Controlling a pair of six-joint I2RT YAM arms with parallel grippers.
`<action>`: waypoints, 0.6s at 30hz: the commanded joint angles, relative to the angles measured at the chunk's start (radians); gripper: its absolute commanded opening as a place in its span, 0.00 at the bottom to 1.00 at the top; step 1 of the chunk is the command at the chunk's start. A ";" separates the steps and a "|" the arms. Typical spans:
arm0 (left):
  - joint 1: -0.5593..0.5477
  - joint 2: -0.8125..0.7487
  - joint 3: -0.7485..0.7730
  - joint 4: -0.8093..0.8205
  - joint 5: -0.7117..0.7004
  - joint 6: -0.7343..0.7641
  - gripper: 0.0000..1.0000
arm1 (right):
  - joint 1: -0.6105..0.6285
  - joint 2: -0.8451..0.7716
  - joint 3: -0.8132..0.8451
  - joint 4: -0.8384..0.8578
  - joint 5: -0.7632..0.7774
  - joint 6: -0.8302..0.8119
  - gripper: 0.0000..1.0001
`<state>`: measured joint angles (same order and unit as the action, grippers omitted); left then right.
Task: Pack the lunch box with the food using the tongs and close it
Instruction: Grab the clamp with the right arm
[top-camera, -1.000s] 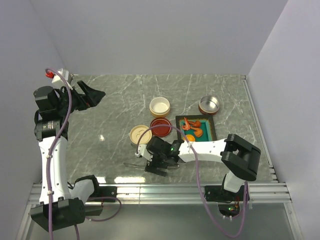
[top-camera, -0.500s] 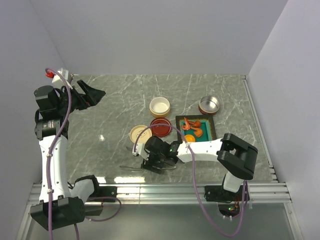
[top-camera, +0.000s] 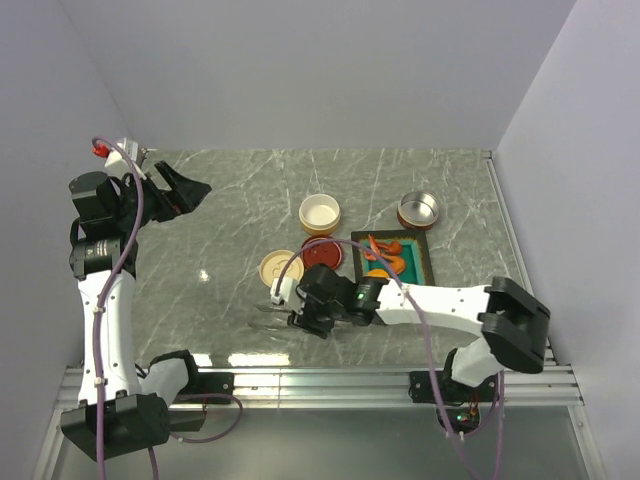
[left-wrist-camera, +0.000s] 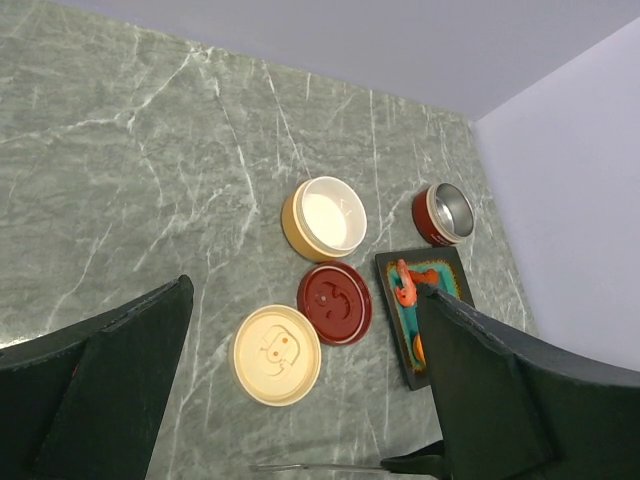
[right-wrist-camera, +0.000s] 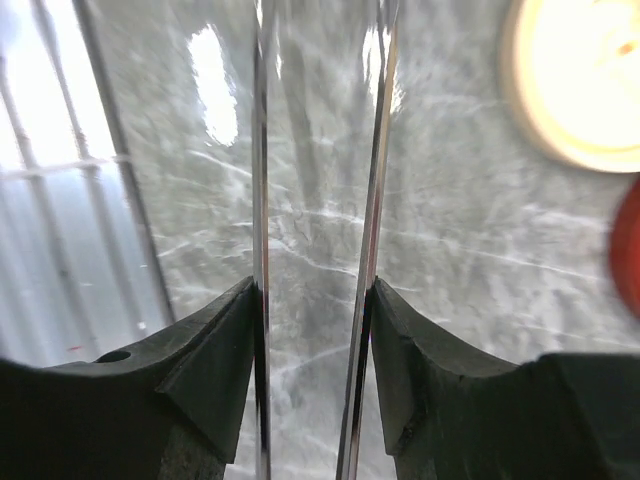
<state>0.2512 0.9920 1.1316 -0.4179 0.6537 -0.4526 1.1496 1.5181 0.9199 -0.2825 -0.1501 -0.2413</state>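
The silver tongs (top-camera: 266, 309) are held above the marble near the front edge, their two slim arms (right-wrist-camera: 261, 200) running between my right gripper's fingers (right-wrist-camera: 215, 350). Both pads press on the arms from outside, so the right gripper (top-camera: 306, 318) is shut on the tongs. The food, red-orange shrimp pieces (top-camera: 384, 251) and an orange disc, sits in the teal tray (top-camera: 422, 262). A cream lunch box bowl (top-camera: 320, 212) and a steel-lined bowl (top-camera: 418, 209) stand open behind it. My left gripper (top-camera: 195, 190) hangs high at the far left, open and empty.
A cream lid (top-camera: 279, 267) and a dark red lid (top-camera: 322, 253) lie flat between the bowls and the tongs. The metal rail at the table's front edge (right-wrist-camera: 60, 250) runs close beside the tongs. In the left wrist view the tongs' tip (left-wrist-camera: 300, 466) shows at the bottom.
My right gripper's fingers have closed in onto the tongs' two arms. The right arm has stretched out, and the tongs are slightly farther from the front rail. The left arm is unchanged.
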 joint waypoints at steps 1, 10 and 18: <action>0.002 -0.012 0.023 0.007 -0.005 0.015 0.99 | 0.001 -0.088 0.060 -0.046 -0.023 0.014 0.54; 0.002 0.004 0.033 0.014 0.035 0.009 0.99 | -0.056 -0.203 0.137 -0.153 -0.077 0.008 0.53; 0.002 0.027 0.034 -0.035 0.187 0.141 0.99 | -0.252 -0.343 0.204 -0.319 -0.209 -0.006 0.54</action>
<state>0.2512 1.0176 1.1324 -0.4397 0.7425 -0.3939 0.9741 1.2339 1.0565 -0.5217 -0.2756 -0.2401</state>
